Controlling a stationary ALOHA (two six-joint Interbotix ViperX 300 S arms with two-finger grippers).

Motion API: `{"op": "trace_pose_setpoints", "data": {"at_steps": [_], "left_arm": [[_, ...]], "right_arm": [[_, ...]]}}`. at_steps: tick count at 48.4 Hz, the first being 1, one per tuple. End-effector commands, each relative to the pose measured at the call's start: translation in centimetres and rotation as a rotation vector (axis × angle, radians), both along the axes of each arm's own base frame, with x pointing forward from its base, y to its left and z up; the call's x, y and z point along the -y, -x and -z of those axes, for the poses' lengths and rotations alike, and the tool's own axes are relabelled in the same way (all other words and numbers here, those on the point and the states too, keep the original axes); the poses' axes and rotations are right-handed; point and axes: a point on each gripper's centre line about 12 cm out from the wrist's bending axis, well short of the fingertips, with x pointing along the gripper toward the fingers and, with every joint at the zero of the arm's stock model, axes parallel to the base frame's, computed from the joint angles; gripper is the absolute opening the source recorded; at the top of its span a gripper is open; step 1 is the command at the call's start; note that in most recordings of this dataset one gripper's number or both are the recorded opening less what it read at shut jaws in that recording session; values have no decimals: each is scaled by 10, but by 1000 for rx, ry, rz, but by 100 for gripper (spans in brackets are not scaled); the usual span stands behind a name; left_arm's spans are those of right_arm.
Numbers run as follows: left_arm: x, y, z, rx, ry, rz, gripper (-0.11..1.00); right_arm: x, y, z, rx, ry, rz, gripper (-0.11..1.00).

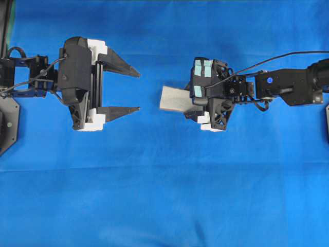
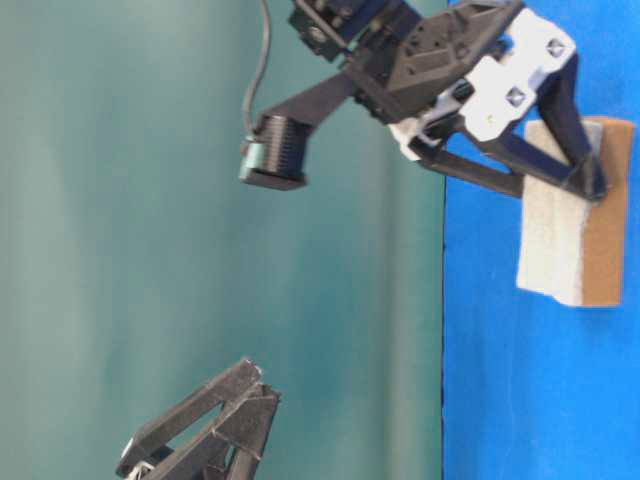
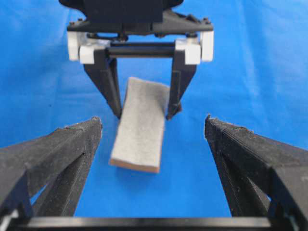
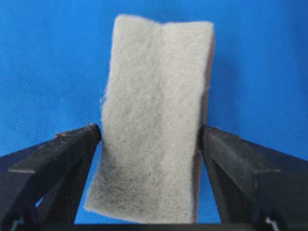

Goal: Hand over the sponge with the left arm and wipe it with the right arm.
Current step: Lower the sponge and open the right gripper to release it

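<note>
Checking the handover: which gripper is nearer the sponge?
Right. The right gripper straddles the sponge, its fingers at each side. The left gripper sits apart across bare cloth, open.

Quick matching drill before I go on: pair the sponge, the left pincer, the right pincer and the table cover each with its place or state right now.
Things:
1. sponge
2. left pincer
3. right pincer
4. table cover

Place or state:
A. wide open, nothing between its fingers
B. blue, under everything
C. lying flat between two black fingers
D. fingers either side of the sponge

Pairs: 1-C, 2-A, 3-D, 4-B
</note>
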Motion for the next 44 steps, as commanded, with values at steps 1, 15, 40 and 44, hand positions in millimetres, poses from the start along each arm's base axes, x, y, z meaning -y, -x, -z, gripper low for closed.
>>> {"op": "trace_pose_setpoints", "data": {"at_steps": [1, 15, 40, 44], "left_arm": [[0, 0, -8, 28, -2, 1, 91], [1, 0, -8, 27, -3, 3, 91], [1, -1, -8, 26, -2, 3, 91], [0, -1, -7, 24, -2, 1, 91]], "right_arm": [[-3, -5, -25, 63, 6, -7, 74], [-3, 7, -75, 121, 29, 8, 74], [-15, 35, -135, 272, 36, -7, 74], [-15, 34, -135, 275, 36, -8, 74]]}}
